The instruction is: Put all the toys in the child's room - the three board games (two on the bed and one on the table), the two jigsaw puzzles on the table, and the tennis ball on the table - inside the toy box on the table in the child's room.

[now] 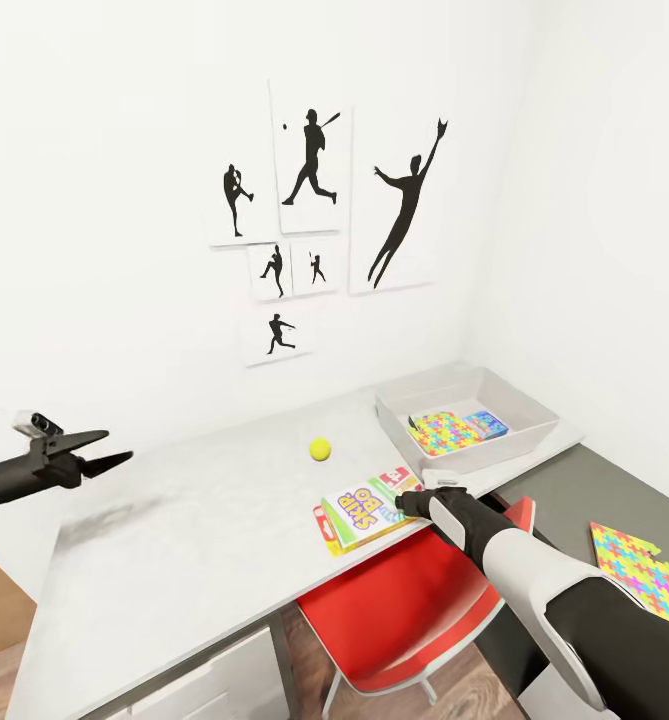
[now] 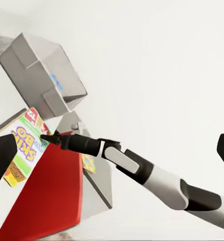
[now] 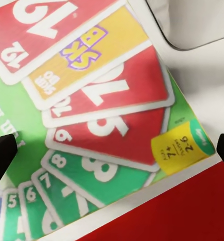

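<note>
The yellow-white-green SKIP BO board game (image 1: 366,511) lies flat at the table's (image 1: 194,540) front edge. My right gripper (image 1: 410,500) hovers open just above its right end; in the right wrist view the card-printed cover (image 3: 102,100) spreads beneath the wide-apart fingertips (image 3: 2,154). The tennis ball (image 1: 320,449) rests mid-table. The grey toy box (image 1: 479,460) at the table's right end holds a jigsaw puzzle (image 1: 444,432) and a light blue board game (image 1: 487,424). My left gripper (image 1: 99,452) hangs open above the table's left end, holding nothing.
A red chair (image 1: 404,610) is tucked under the table's front edge below the SKIP BO box. Another multicoloured jigsaw puzzle (image 1: 642,572) lies on the lower dark grey desk (image 1: 564,500) at the right. White walls close the corner behind the toy box.
</note>
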You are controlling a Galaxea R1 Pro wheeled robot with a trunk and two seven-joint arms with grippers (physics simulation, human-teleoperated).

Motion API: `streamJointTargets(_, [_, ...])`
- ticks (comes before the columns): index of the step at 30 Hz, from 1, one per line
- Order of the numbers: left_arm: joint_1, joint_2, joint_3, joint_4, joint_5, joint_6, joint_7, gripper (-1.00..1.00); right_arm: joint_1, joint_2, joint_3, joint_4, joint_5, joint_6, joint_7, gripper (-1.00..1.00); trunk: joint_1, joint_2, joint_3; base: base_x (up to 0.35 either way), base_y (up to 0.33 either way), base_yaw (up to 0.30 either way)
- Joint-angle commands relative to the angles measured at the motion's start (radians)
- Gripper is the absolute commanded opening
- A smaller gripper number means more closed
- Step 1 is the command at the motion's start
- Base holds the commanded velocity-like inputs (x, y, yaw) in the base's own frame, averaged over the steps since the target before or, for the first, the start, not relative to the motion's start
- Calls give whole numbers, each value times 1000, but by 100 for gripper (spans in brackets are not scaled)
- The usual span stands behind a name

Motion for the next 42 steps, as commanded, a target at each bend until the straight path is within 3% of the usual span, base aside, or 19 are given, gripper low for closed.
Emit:
streamJointTargets(1, [-3, -15, -4, -13, 0, 11, -4, 100, 0, 0, 11, -2, -14, 4, -7, 100, 0, -1, -1, 0, 0, 0])
streamJointTargets(2, [-4, -22, -5, -18, 0, 12, -4, 100, 0, 0, 11, -2, -14, 4, -7, 100, 0, -1, -1, 0, 0, 0])
streamJointTargets(9, [-13, -146, -23, -48, -8, 12, -4, 100, 0, 1, 11, -6, -14, 6, -6, 100, 0, -1, -1, 0, 0, 0])
streamJointTargets(12, [-13, -187, -30, -50, -11, 12, -4, 100, 0, 0, 11, -6, -14, 6, -6, 100, 0, -1, -1, 0, 0, 0])
streamJointTargets(15, [-14, -212, -50, -52, -12, 12, -4, 100, 0, 0, 11, -6, -14, 6, -6, 100, 0, -1, -1, 0, 0, 0])
streamJointTargets(22, [-16, -223, -85, -79, -12, 12, -4, 100, 0, -2, 12, -6, -14, 5, -6, 100, 0, -1, -1, 0, 0, 0])
streamJointTargets(31, [-16, -224, -158, -155, -19, 12, -4, 100, 0, -2, 12, -6, -14, 3, -6, 100, 0, -1, -1, 0, 0, 0])
streamJointTargets(42, [-16, -207, -184, -250, -25, 12, -4, 100, 0, -2, 11, -6, -14, 1, -6, 100, 0, -1, -1, 0, 0, 0])
